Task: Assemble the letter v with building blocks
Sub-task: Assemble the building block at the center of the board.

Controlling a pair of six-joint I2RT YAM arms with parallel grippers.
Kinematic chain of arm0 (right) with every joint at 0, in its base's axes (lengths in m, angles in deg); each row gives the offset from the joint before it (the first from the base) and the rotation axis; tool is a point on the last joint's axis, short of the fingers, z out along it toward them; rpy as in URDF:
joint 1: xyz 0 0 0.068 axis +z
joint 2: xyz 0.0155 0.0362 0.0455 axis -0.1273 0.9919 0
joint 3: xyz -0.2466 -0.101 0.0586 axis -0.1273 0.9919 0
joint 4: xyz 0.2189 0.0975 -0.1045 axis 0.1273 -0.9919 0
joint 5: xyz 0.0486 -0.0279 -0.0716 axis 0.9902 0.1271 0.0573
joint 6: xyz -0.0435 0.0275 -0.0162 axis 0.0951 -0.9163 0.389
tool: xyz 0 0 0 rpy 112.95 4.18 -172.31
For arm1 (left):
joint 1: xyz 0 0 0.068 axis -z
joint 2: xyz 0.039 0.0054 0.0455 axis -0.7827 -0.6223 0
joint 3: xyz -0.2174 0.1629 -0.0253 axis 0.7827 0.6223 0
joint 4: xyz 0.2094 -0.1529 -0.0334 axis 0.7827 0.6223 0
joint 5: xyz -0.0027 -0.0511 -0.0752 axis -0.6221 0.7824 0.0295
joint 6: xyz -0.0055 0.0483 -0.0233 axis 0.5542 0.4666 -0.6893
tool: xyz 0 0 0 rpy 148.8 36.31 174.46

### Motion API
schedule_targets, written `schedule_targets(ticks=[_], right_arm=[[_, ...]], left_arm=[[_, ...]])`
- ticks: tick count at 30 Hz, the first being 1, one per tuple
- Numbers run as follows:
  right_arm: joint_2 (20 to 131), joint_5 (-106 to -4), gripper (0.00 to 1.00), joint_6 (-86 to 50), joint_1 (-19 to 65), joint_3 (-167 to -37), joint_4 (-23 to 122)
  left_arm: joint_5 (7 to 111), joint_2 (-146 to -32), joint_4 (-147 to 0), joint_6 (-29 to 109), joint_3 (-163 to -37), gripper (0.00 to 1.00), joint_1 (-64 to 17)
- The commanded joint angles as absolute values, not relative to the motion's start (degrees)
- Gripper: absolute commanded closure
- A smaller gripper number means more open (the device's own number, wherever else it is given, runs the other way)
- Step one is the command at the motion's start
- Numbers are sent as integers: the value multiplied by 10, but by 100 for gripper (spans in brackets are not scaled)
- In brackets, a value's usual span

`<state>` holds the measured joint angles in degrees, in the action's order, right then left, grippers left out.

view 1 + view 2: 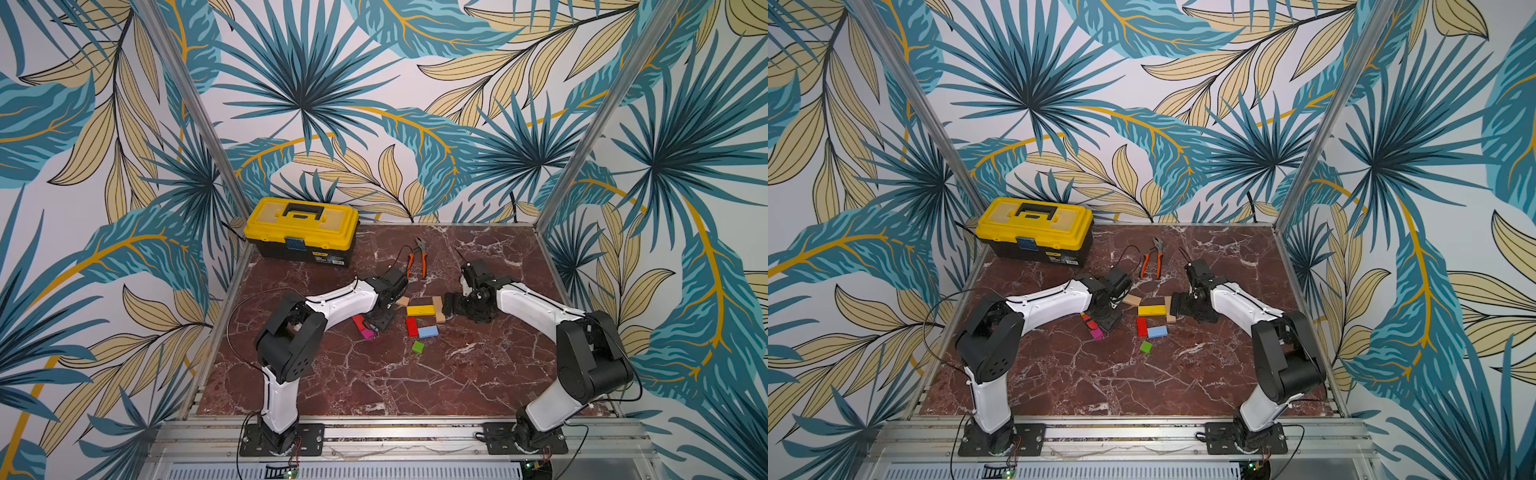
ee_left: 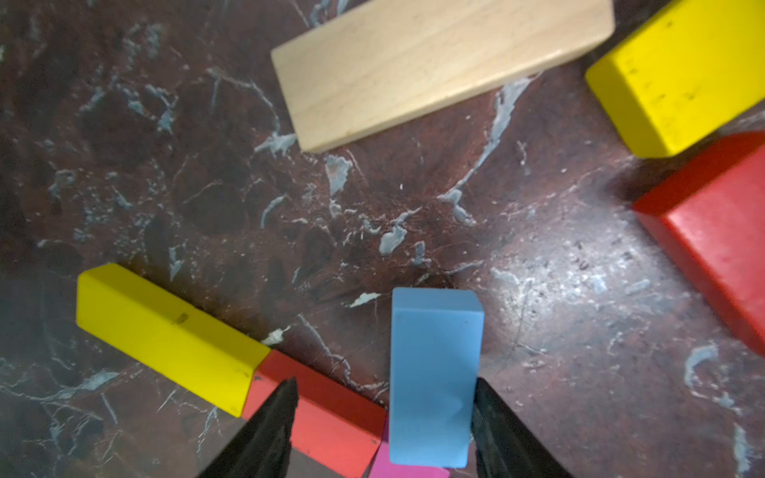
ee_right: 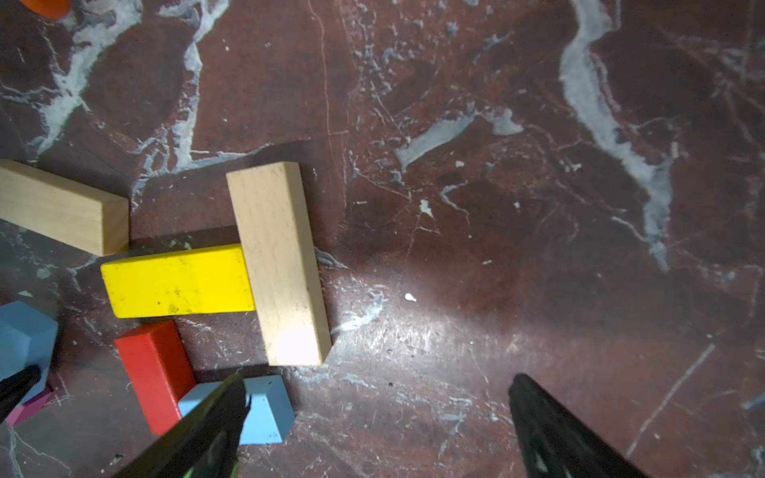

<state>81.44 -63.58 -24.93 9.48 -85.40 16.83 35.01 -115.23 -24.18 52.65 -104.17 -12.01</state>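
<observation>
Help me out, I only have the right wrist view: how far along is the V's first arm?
Observer: In the left wrist view a yellow bar and a red block lie end to end, touching.
Operator: Anything at the point?
Observer: A magenta cube sits at the red block's other end.
Operator: Is the left gripper clamped on the light-blue block?
Observer: No, the left gripper's jaws stand wider than the light-blue block between them.

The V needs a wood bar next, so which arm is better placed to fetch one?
Probably right: the right gripper, open and empty, hovers beside a wood bar; the left gripper straddles the blue block.
</observation>
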Motion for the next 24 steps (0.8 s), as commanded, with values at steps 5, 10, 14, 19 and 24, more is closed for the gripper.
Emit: schedule_targets(ticks=[5,10,14,19,24], right_arm=[[818,-638,0,-243,93,-851,160],[819,-638,1,-244,93,-852,161],[820,-637,1,-243,93,-853,160],[821,-634,1,-245,93,-856,160],[818,-637,0,-241,93,-858,155]], left_arm=[[354,-1149,-238,524,-1054,32,-122],[357,-1151,-238,522,-1057,32,-122],[368,-1123,-238,523,-1061,32,-122],[354,-1113,-238,529,-1063,31,-123],[357,-1100,-239,522,-1061,31,-123]])
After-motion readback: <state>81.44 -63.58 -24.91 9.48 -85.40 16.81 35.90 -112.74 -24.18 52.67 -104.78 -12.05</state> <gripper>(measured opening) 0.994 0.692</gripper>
